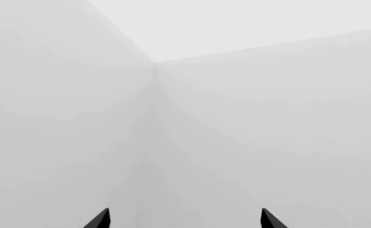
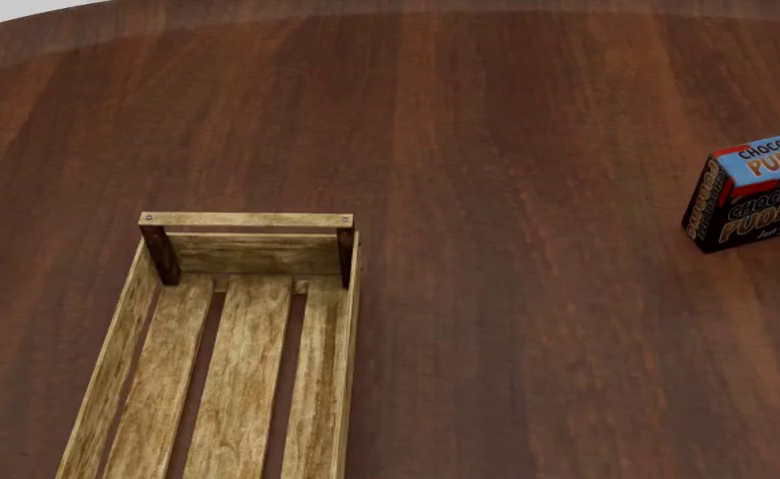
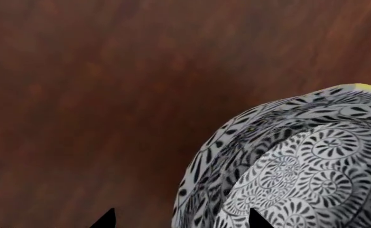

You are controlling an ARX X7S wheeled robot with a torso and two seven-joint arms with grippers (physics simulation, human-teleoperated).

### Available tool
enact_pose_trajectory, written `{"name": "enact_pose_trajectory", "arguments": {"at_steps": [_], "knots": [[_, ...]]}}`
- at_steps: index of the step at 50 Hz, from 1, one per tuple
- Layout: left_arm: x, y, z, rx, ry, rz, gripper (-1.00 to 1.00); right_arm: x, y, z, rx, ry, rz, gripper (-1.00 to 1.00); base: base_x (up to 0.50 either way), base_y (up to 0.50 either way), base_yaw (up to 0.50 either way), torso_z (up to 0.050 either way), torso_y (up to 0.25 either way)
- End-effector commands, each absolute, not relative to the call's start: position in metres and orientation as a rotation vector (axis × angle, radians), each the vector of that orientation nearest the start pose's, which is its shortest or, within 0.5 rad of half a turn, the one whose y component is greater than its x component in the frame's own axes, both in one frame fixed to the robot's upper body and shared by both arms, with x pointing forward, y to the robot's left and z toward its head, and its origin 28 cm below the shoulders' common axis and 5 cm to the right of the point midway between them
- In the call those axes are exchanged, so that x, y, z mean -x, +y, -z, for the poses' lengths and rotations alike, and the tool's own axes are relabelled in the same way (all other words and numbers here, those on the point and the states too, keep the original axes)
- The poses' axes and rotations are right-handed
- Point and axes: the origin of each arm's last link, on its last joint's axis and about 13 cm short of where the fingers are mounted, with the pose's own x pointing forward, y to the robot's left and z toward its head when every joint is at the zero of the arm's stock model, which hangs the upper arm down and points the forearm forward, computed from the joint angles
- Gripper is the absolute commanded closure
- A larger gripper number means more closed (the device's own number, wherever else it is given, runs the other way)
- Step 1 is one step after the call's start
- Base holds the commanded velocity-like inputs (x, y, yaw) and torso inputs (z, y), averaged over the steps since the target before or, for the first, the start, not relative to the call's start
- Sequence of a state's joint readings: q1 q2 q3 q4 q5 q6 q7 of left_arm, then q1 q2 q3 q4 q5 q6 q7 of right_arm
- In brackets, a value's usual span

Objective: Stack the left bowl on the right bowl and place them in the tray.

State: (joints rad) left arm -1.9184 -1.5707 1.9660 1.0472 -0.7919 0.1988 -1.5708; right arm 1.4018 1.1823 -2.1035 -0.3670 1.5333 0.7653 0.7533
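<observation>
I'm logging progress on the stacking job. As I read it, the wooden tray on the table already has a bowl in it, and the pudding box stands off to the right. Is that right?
Not quite. In the head view the tray holds nothing: only its bare slats show. A patterned bowl appears only in the right wrist view, over the table. The pudding box does stand off to the right.

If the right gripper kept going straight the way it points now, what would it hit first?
Probably the patterned bowl: its rim lies between the right gripper's fingertips. One fingertip already overlaps the bowl's inside; depth is unclear.
</observation>
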Motion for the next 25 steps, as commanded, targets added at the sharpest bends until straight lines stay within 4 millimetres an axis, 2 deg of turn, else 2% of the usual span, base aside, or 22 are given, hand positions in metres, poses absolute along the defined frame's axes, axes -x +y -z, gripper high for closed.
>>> {"name": "enact_pose_trajectory", "arguments": {"at_steps": [1,15,16,25], "knots": [[-0.125,0.261,-0.268,-0.03,-0.755,-0.416,-1.0,-0.152,-0.22,-0.101,0.745,1.211,-0.14,-1.0,0.0,0.0,0.0,0.0,0.0],[-0.125,0.261,-0.268,-0.033,-0.754,-0.419,-1.0,-0.156,-0.22,-0.093,0.753,1.227,-0.133,-1.0,0.0,0.0,0.0,0.0,0.0],[-0.125,0.261,-0.268,-0.032,-0.754,-0.419,-1.0,-0.155,-0.22,-0.093,0.756,1.224,-0.128,1.0,0.0,0.0,0.0,0.0,0.0],[-0.125,0.261,-0.268,-0.029,-0.756,-0.418,-1.0,-0.15,-0.222,-0.103,0.774,1.214,-0.107,1.0,0.0,0.0,0.0,0.0,0.0]]}}
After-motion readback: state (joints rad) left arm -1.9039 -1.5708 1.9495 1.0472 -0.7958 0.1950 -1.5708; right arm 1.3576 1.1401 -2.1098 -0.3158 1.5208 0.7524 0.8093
